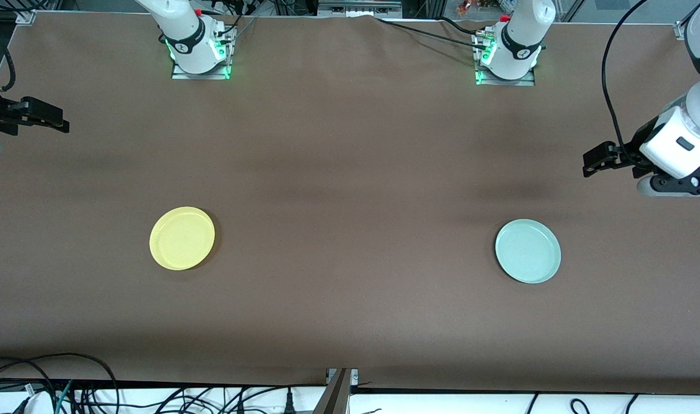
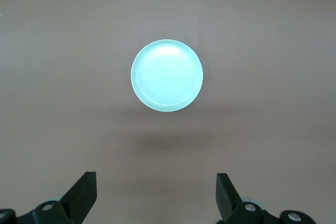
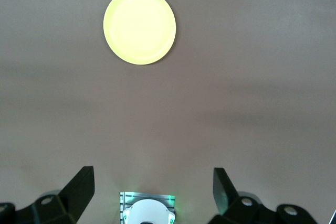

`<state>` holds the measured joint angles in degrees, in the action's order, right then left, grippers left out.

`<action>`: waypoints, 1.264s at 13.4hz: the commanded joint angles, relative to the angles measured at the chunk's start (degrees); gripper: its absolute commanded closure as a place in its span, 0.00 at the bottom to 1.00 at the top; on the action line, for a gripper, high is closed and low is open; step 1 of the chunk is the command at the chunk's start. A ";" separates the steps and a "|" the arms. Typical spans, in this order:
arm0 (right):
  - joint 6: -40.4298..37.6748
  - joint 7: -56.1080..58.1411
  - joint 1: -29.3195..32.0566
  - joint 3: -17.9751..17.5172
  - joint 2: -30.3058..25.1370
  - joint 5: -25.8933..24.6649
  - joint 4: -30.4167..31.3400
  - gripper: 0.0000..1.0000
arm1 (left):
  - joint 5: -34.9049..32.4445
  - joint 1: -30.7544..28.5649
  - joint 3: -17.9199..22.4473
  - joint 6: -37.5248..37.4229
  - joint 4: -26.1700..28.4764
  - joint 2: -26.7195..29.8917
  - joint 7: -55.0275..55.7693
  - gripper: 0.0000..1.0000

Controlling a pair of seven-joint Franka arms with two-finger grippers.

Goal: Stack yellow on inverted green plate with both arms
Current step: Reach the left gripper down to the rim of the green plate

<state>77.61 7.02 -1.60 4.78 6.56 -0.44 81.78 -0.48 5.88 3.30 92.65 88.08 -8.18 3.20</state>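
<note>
Two plates on the brown table [image 1: 350, 172], one of each colour. The yellow plate [image 1: 182, 238] lies flat, rim up, toward the right arm's end; the green plate [image 1: 528, 251] lies flat, rim up too, toward the left arm's end, well apart from it. Both are round, so no long axis. The left gripper [image 2: 156, 195] hangs high over the table with fingers spread, empty; the right gripper [image 3: 154, 191] likewise, released.

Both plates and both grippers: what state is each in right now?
Yellow plate: right side up on the table, toward the right arm's end, untouched.
Green plate: right side up, not yet inverted, toward the left arm's end, untouched.
Left gripper: open, empty, up in the air.
Right gripper: open, empty, up in the air.
</note>
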 commanded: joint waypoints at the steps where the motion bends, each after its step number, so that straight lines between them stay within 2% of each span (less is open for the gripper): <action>1: -0.27 -0.08 0.29 -0.13 0.47 -0.44 -1.01 0.00 | -1.98 -1.05 0.12 -1.60 -2.56 -4.11 -0.65 0.00; 4: -0.27 -0.08 0.37 -0.13 0.47 -0.44 -1.01 0.00 | -1.90 -0.79 -0.05 -0.38 -2.47 -9.55 0.14 0.00; 9: -0.27 0.01 0.37 -0.13 0.47 -0.35 -1.01 0.00 | -1.28 -3.68 -0.05 13.84 -1.51 -22.03 -0.38 0.00; 12: -0.27 0.01 0.46 -0.13 0.47 -0.44 -1.01 0.00 | -1.37 -6.67 -0.14 26.83 3.66 -24.95 -3.79 0.00; 17: -0.27 0.01 0.46 -0.13 0.47 -0.35 -1.01 0.00 | -1.37 -8.70 -0.23 42.67 15.52 -24.78 -5.48 0.00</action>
<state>77.62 7.02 -1.54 4.88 6.67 -0.44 81.68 -1.15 -2.41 3.67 130.38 97.45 -35.24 -1.41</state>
